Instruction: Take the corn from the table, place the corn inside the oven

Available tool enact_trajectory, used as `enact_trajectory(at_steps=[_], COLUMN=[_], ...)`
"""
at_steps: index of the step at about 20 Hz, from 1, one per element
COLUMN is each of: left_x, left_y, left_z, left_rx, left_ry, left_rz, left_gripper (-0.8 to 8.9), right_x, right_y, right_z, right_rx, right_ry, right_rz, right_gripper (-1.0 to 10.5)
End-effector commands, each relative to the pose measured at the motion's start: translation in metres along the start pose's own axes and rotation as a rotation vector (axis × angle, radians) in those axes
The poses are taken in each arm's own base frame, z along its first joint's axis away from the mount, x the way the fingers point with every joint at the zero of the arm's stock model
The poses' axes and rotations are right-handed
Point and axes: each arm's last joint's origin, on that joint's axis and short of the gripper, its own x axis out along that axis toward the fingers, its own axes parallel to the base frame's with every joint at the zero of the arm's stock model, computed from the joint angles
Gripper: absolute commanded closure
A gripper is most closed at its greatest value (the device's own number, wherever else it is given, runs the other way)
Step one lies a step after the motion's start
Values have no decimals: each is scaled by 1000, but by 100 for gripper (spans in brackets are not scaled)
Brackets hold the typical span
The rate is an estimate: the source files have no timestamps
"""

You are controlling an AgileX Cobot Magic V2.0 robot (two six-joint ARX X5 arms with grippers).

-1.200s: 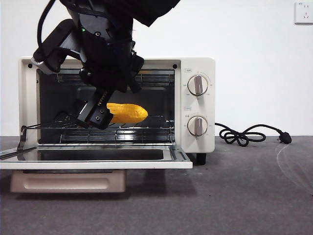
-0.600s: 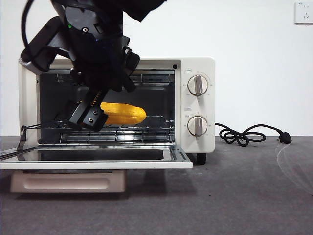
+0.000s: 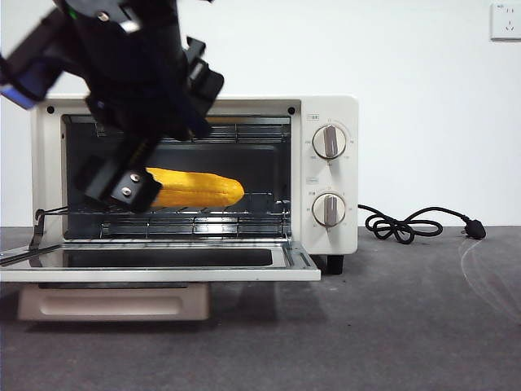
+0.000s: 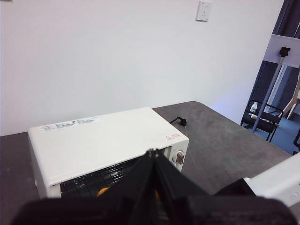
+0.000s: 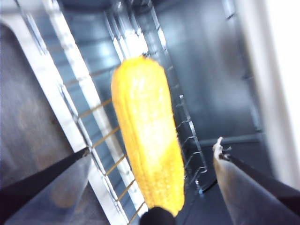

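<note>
The yellow-orange corn [image 3: 199,189] lies lengthwise on the wire rack inside the cream-white oven [image 3: 326,114], whose glass door [image 3: 163,269] hangs flat open. My right gripper [image 3: 122,183] is open at the corn's left end, in the oven's mouth. In the right wrist view the corn [image 5: 147,136] rests on the rack between the spread jaws of that gripper [image 5: 152,147], touching neither. My left gripper [image 4: 152,153] is shut on nothing and looks down on the oven's top [image 4: 103,140] from high up. A sliver of corn [image 4: 102,191] shows through the opening.
The oven stands on the dark grey table [image 3: 407,326]. Its black cord [image 3: 407,224] lies coiled to the right. Two round knobs [image 3: 329,141] sit on the oven's right panel. A wall socket [image 3: 506,20] is at the top right.
The right gripper has moved level to the left, still at the oven's mouth. The corn stays lying on the rack, and more of its length shows.
</note>
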Motion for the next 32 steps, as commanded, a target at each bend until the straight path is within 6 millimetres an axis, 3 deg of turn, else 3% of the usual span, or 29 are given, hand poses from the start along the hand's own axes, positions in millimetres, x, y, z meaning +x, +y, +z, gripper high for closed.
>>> enact_trajectory(at_steps=[1, 11, 16, 20, 28, 32], left_x=[-1, -1, 3, 15, 76, 111], left_y=[0, 0, 3, 6, 3, -2], left_z=[0, 0, -2, -3, -14, -23], left_rx=[11, 12, 51, 98, 216, 253], left_ry=[-5, -3, 24, 79, 298, 449], left_rz=[0, 1, 124, 247, 332, 226], left_gripper=[819, 819, 819, 819, 820, 822], right_x=[-8, -45, -83, -119, -169, -185], right_y=[-4, -39, -72, -100, -150, -165], right_z=[3, 7, 2, -11, -61, -87], right_rx=[38, 132, 214, 263, 372, 415], right_ry=[-12, -48, -108, -151, -119, -89], right_rz=[-25, -68, -14, 55, 146, 234], right_gripper=[510, 510, 523, 663, 965, 962])
